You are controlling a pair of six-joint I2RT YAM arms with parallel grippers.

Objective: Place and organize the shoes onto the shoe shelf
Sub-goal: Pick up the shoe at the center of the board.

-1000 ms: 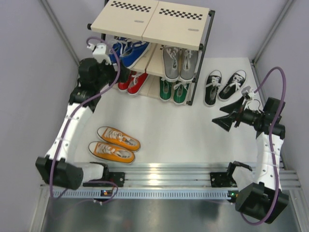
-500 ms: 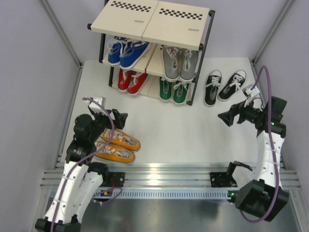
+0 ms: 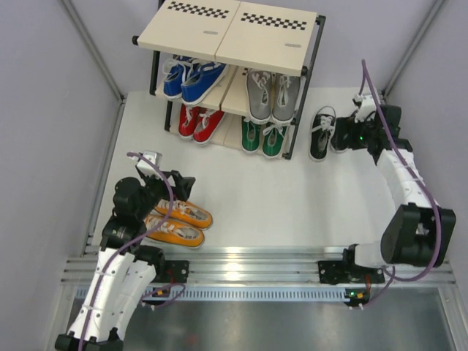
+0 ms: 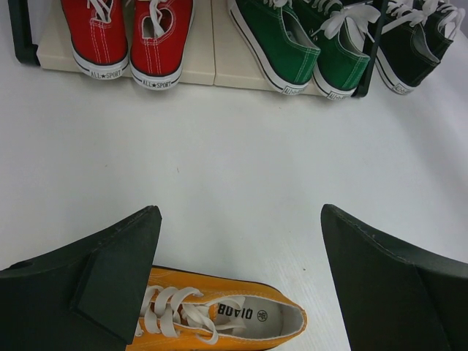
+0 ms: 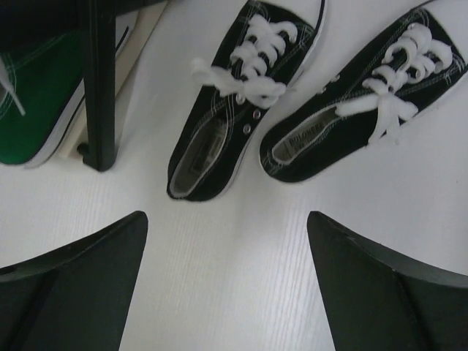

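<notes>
Shoes fill two tiers of the shoe shelf (image 3: pixel 191 31) at the far edge of the counter (image 3: pixel 292 197): the blue pair (image 3: pixel 191 77) and grey pair (image 3: pixel 272 95) on the middle tier, the red pair (image 3: pixel 197 123) and green pair (image 3: pixel 263 137) on the bottom one, heels toward the arms and close to the front edge of the panels. The black pair (image 5: pixel 292 110) stands on the counter just outside the shelf's right front post (image 5: pixel 99 88), the two shoes side by side and angled apart at the toes, the nearer heel close to the foot of the post but not touching it. The right hand (image 5: pixel 227 219) hovers over that pair, released, fingers spread wide with nothing between them. The orange pair (image 3: pixel 175 219) lies on its soles near the counter's left front corner, close to the rail (image 3: pixel 248 259). The left hand (image 4: pixel 235 219) hangs above the farther orange shoe, likewise released and gripping nothing. A broad stretch of bare white counter lies between the orange pair and the shelf front.
</notes>
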